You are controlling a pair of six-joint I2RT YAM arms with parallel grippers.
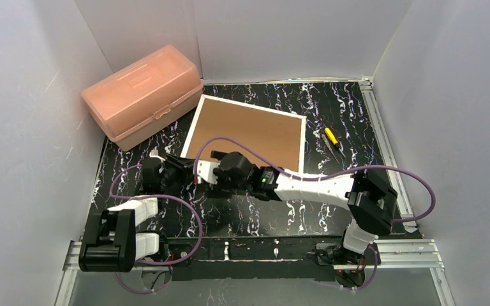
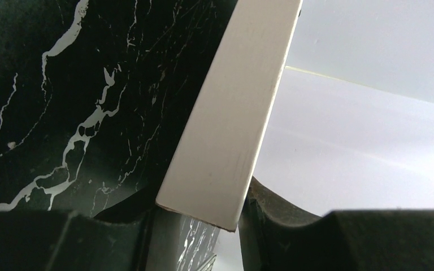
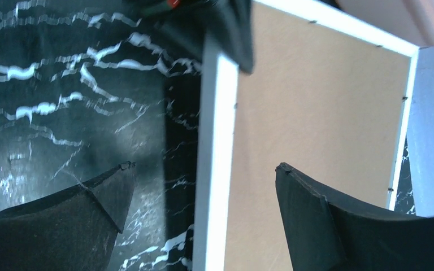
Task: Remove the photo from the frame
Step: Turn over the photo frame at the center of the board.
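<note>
Blk marble table (image 1: 268, 217), white walls (image 1: 25, 95), frame (image 1: 249, 131) face-down

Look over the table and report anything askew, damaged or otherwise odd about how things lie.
The frame is held up face down, brown back up, turned askew to the edges of the table. The left hand grips its near-left corner, and the right hand hangs open astride the near edge. Nothing looks spilled or broken.
</note>
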